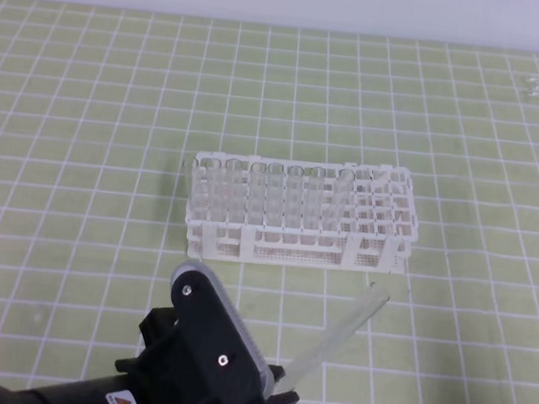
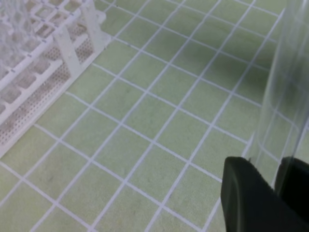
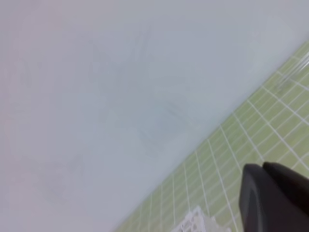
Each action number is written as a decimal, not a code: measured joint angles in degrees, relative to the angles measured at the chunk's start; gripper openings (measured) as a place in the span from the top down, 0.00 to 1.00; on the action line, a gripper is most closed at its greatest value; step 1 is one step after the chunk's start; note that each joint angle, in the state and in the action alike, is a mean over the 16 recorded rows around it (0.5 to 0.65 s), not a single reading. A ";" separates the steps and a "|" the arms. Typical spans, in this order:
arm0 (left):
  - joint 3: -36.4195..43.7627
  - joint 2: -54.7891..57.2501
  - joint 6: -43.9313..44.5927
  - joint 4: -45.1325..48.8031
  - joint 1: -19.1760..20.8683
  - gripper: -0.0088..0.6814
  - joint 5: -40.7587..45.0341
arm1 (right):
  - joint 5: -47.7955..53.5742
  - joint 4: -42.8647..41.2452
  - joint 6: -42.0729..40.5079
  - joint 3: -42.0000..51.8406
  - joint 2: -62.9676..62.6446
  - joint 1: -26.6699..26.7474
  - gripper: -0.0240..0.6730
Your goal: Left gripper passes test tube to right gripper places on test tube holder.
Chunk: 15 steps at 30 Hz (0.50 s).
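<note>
One test tube (image 1: 337, 337) clamped in left hand (image 1: 281, 388), slanting up-right twd holder (image 1: 294, 248); right hand (image 3: 275, 193) fingers together.

- Your left gripper (image 1: 280, 392) sits on a bulky matte black wrist with angular, blocky housings.
- A flat black link with a rounded top and a pale silver edge carries two small bright screws.
- Low on the wrist you'll spot a small orange-and-white warning label.
- Your right gripper (image 3: 270, 193) shows broad, smooth black fingers with rounded tips.
</note>
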 joint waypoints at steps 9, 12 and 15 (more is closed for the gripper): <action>0.00 0.00 -1.26 1.02 0.00 0.94 0.00 | 7.00 12.02 -2.45 0.00 0.00 0.00 0.99; 0.01 -0.02 -1.85 1.40 0.01 0.94 -0.04 | 11.62 17.70 -8.00 -0.03 0.00 0.00 0.99; 0.02 -0.04 -2.57 1.77 0.01 0.95 -0.14 | 16.74 23.65 -16.12 -0.29 0.12 0.00 0.99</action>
